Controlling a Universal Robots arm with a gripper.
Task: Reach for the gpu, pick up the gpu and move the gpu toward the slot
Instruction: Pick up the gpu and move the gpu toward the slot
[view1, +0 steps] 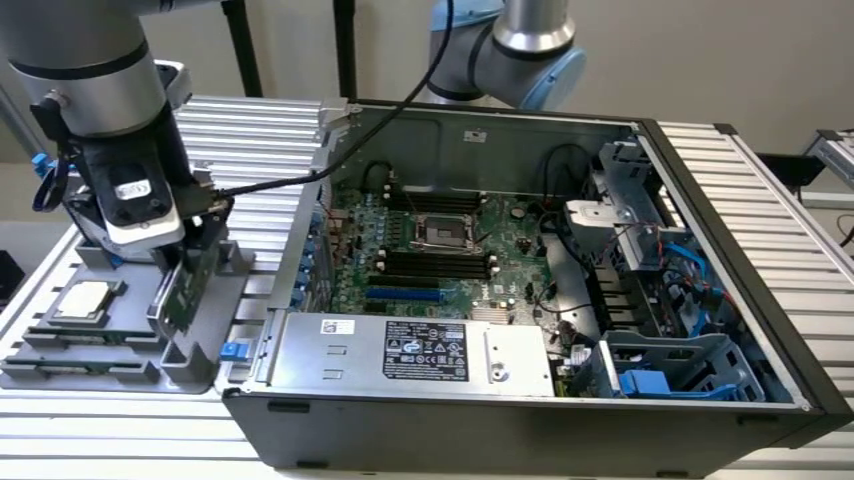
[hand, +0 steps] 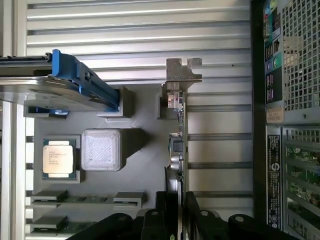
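Gpu (hand: 178, 145) standing on edge in the grey holder (hand: 145, 170), being gripped at its near end by the gripper (hand: 176, 200), jaws clenching on both faces of the card. Carrying a silver bracket (hand: 183, 75) at its far end. Lying flat near it in the same holder, a square silver chip (hand: 58, 158); sitting beyond that, a hard drive (hand: 75, 90) with blue rails. Resting on the slatted desk (view1: 787, 250) toward the exterior view's right, an open computer case (view1: 534, 440).

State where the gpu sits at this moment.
The gpu stands on edge in the grey holder at the exterior view's left, just outside the computer case, directly under the gripper.
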